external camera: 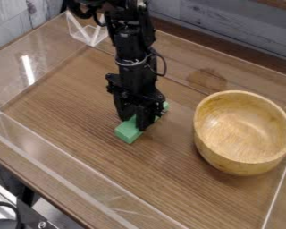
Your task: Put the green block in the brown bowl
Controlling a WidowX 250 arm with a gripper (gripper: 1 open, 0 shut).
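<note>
I see my gripper (137,116) pointing straight down near the middle of the desk (74,107), its fingers narrowed around the green block (133,129), apparently gripping it, though contact is hard to confirm. The brown bowl (242,131) sits apart toward the right edge.

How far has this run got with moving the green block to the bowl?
Early stage. Done: the gripper is down over the green block, jaws either side of it. In hand: the jaws holding and shifting the block, which lies on the table. Left: lifting and carrying it to the empty brown bowl.
</note>
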